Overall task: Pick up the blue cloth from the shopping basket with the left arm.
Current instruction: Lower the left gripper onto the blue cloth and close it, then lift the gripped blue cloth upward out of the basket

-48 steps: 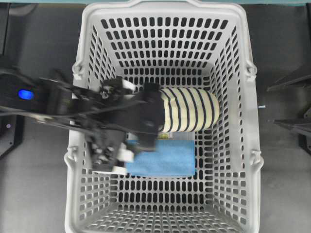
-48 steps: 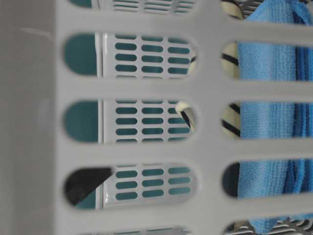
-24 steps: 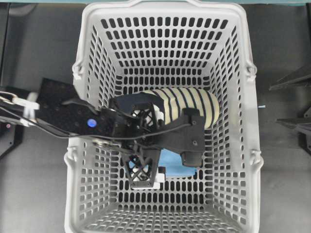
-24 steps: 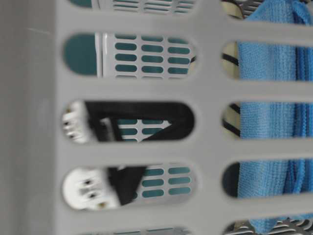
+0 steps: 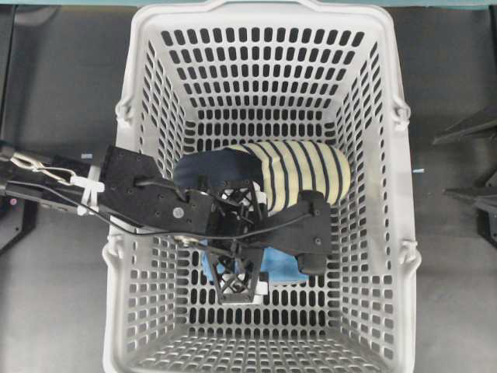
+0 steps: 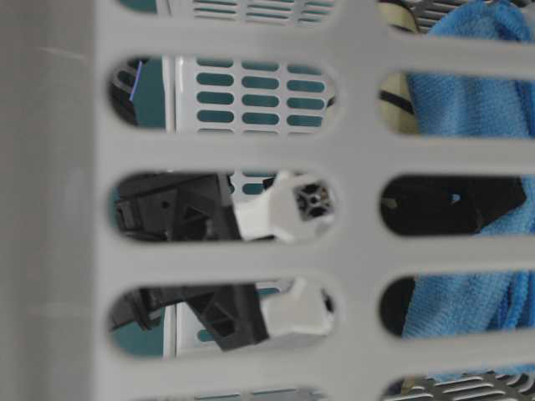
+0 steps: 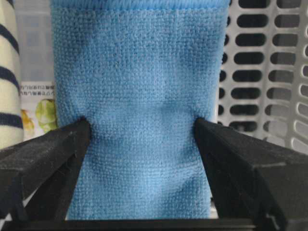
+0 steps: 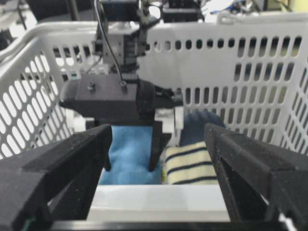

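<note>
Left wrist view, my left gripper (image 7: 142, 144) pinching the soft light-blue microfibre cloth (image 7: 139, 110) on the floor of the light-grey slotted plastic basket (image 7: 269, 72), just beside the navy-and-cream striped slipper (image 5: 299, 175), my right gripper (image 8: 156, 159) spread apart.

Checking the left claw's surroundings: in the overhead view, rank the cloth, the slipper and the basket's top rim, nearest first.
1. Cloth, between the left claw's fingers.
2. Slipper, just above it.
3. Basket top rim, at the far edge.
</note>
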You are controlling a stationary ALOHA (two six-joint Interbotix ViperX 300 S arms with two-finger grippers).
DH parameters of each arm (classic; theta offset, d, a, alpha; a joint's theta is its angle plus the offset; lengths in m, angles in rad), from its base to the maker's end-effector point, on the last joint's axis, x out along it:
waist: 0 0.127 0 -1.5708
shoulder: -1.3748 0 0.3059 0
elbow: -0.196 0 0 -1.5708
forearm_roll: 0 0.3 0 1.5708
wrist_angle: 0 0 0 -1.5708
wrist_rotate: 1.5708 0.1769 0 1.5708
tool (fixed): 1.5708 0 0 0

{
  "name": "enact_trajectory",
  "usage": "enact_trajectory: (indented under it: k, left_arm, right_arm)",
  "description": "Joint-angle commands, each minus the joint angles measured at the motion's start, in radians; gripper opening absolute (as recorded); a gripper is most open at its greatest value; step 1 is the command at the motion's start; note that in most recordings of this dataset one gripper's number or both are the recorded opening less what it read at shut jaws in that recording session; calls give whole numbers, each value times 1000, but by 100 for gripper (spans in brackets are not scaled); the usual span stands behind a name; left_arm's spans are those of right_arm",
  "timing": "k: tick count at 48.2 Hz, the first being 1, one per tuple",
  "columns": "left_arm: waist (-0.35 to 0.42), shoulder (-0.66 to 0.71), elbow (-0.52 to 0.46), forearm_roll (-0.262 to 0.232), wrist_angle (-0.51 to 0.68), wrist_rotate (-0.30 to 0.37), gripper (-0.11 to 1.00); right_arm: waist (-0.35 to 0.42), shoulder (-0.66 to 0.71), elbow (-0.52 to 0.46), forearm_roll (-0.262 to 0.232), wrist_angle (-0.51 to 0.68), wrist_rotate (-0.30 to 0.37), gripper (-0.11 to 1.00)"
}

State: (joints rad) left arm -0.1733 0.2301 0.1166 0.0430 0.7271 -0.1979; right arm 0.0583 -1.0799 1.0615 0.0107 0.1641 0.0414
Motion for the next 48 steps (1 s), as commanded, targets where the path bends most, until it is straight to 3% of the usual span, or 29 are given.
enact_trajectory:
  k: [1,9,21,28,48]
  left_arm:
    - [-2,-8,14,3,-5,-2,85]
    - [-3,-9,21,3,-3,2,70]
    - [5,-40,-5,3,17,3,13]
    - [6,-86,-57,3,67,3,12]
    - [0,-175,-459,5,469,5,12]
  right_arm:
    - [-3,-5,-12,-2,-14,3,75]
    - [-3,-14,-3,0,-14,3,75]
    - [-3,-14,6,5,-14,5,75]
    - [-3,-15,8,3,-14,5,75]
    - [-3,-17,17,3,-14,38,75]
